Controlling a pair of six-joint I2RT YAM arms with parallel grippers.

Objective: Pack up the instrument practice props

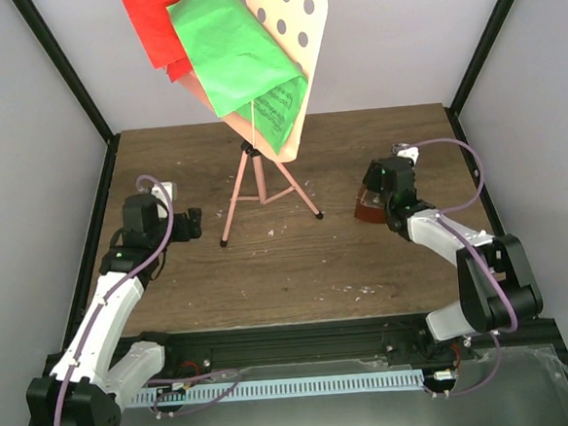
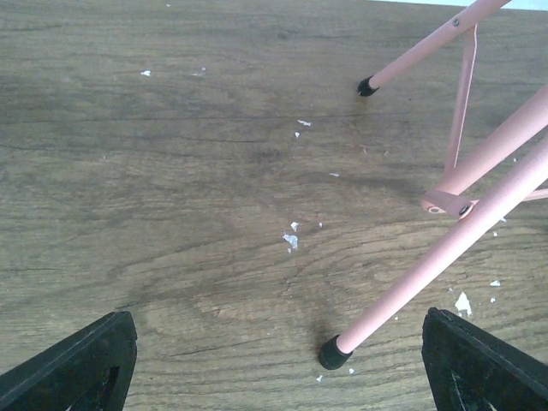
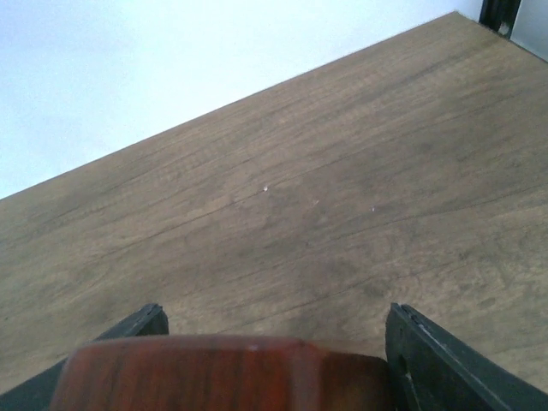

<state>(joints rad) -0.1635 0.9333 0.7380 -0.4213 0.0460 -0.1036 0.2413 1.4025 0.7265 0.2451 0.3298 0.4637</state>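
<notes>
Pink music stand (image 1: 258,181) stood mid-bench (image 1: 297,266), pole upright, long axis vertical, legs splayed. Overhead only: its dotted desk (image 1: 302,22) tilted top-right w/ green sheet (image 1: 234,56) over red sheet (image 1: 157,27). Metronome (image 3: 223,372) sat right of stand; right wrist view showed right end effector (image 3: 276,312) astride it, grip unclear. Left end effector (image 2: 276,325) gaped empty near a stand foot (image 2: 336,354)

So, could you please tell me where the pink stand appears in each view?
Top: stand upper centre, feet mid-table.
Left wrist: its legs, right side.
Right wrist: not in it.
Shared landmark: the wooden table.
</notes>
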